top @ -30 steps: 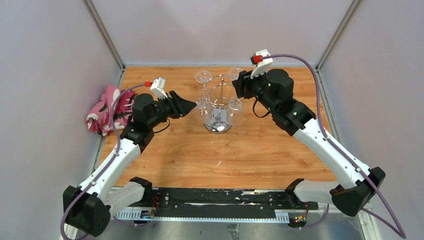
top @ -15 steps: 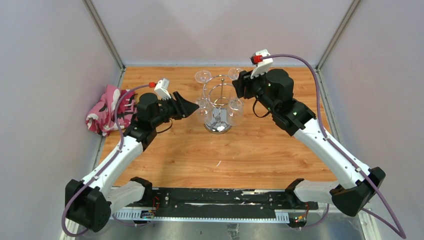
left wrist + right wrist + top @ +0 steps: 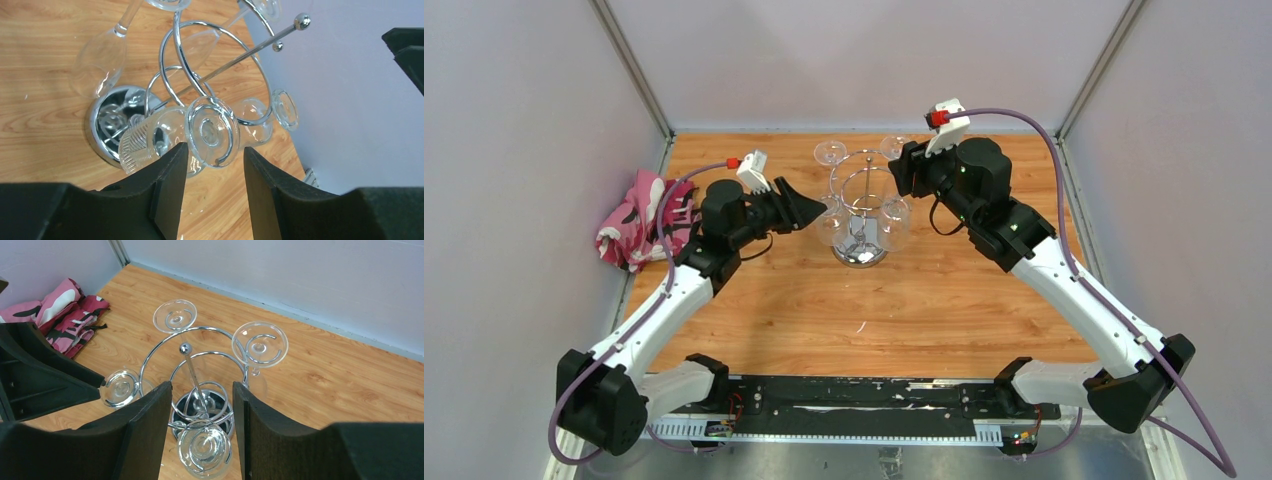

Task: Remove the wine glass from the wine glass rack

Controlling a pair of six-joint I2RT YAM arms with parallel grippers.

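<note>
The chrome wine glass rack stands mid-table with several clear glasses hanging upside down from its hooks. My left gripper is open, its tips at the left-hand wine glass. In the left wrist view the gripper has that glass's round foot just ahead of the gap between its fingers, not clamped. My right gripper is open and empty, above the rack's back right side. In its wrist view the gripper looks down past the rack's pole onto another hanging glass.
A pink patterned cloth lies at the table's left edge. The rack's mirror base rests on the wooden table. Grey walls enclose the table on three sides.
My left gripper has moved slightly right toward the rack, its open fingers still at the left glass. The right arm has not moved.
</note>
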